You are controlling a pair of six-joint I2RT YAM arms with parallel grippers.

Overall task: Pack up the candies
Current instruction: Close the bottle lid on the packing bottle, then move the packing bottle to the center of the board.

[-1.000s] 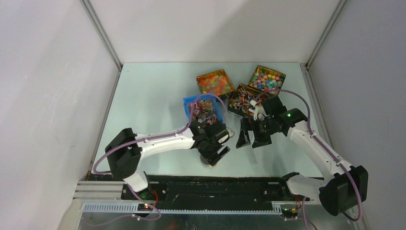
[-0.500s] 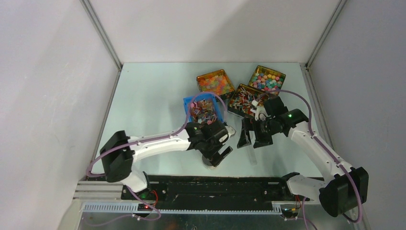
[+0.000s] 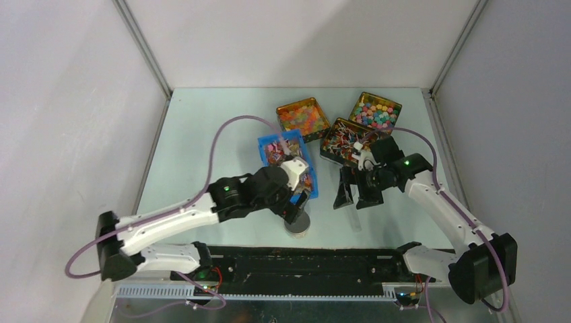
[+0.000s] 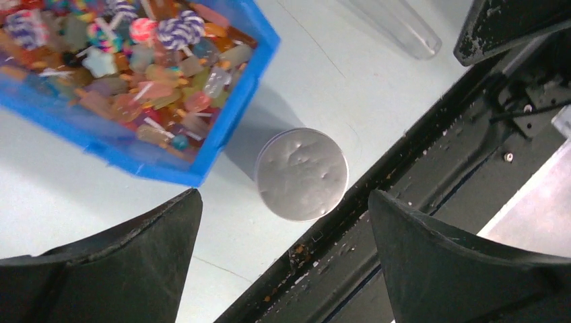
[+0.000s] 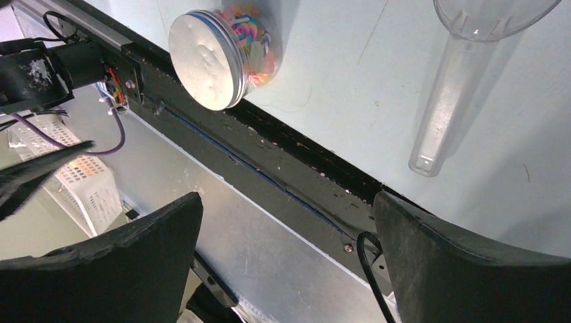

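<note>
The candies point(image 4: 145, 77), small wrapped sweets in pink, orange and brownish colours, fill a blue bin point(image 3: 286, 158) that also shows in the left wrist view point(image 4: 232, 121). A clear jar with a silver lid point(image 4: 301, 173) stands just in front of the bin, near the table's front edge point(image 3: 297, 225); coloured sweets show through its wall point(image 5: 259, 50). My left gripper point(image 4: 284, 195) is open and empty, well above the jar point(image 3: 294, 207). My right gripper point(image 5: 288, 198) is open and empty, hovering right of the jar point(image 3: 355, 194).
A clear plastic scoop point(image 5: 464, 60) point(image 3: 353, 219) lies on the table under my right gripper. Three gold tins stand behind: orange-pink sweets point(image 3: 303, 116), red-and-white striped pieces point(image 3: 345, 140), pastel round sweets point(image 3: 375, 110). The black base rail point(image 3: 303, 259) runs along the front edge.
My left arm has swung its elbow out to the left and the gripper has risen off the jar, uncovering the lid. The right arm has not moved.
</note>
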